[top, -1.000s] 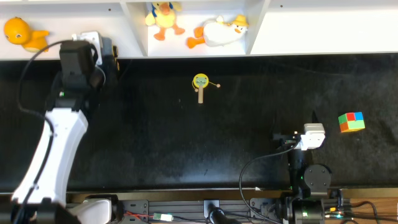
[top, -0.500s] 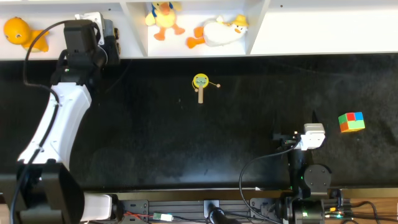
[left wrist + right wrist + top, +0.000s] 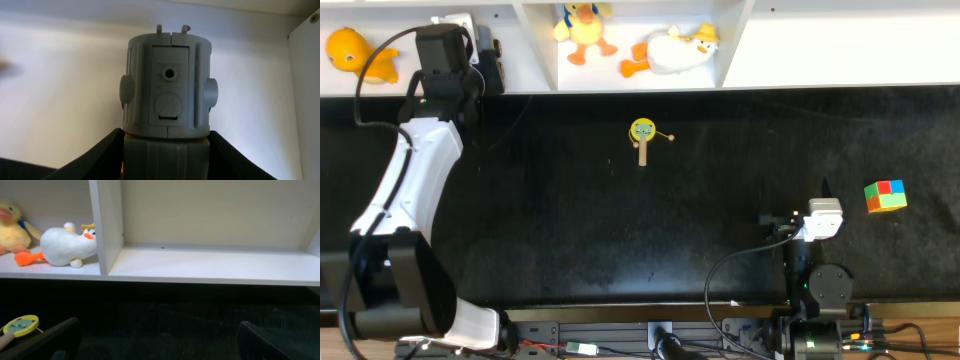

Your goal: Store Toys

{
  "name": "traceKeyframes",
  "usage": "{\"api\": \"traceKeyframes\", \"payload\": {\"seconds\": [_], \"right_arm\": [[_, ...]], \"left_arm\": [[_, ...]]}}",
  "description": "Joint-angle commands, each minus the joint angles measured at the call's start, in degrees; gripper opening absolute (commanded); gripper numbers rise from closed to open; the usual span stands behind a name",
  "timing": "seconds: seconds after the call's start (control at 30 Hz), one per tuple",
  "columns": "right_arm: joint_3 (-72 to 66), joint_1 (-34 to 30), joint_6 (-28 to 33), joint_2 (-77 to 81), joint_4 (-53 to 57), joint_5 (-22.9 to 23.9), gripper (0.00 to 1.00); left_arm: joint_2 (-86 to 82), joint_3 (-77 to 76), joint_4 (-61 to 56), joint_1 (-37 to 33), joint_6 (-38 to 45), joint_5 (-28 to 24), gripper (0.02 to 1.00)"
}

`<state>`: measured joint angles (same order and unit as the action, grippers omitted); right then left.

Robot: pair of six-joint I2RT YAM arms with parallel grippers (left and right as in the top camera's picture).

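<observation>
Three plushies are shelved already: an orange one (image 3: 355, 52) right beside the left gripper (image 3: 167, 150), plus a yellow duck (image 3: 583, 28) and a white duck (image 3: 670, 50) one bay over. That gripper is clamped on a grey robot toy (image 3: 167, 85), holding it inside the left bay, not released yet. I'd say what's left is the yellow paddle toy (image 3: 643, 135) out between the arms and the coloured cube (image 3: 885, 196) near the wide-open, empty right gripper (image 3: 160, 352).

A black, faintly scuffed tabletop (image 3: 570, 230) spans the view.

On the table (image 3: 570, 220), rattle (image 3: 642, 135) left of cube (image 3: 885, 196).
</observation>
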<state>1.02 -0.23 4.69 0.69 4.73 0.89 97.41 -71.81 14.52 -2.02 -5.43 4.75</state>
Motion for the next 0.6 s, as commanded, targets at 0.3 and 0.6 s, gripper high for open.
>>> {"api": "traceKeyframes", "payload": {"seconds": [0.3,0.6], "right_arm": [[-0.74,0.35,-0.22,-0.48,-0.26,0.37,0.993],[-0.74,0.35,-0.22,-0.48,-0.26,0.37,0.993]], "left_arm": [[1.38,-2.91,-1.38,-0.28,0.87,-0.61,0.281],[2.93,-2.91,-3.28,-0.28,0.87,-1.90,0.281]]}}
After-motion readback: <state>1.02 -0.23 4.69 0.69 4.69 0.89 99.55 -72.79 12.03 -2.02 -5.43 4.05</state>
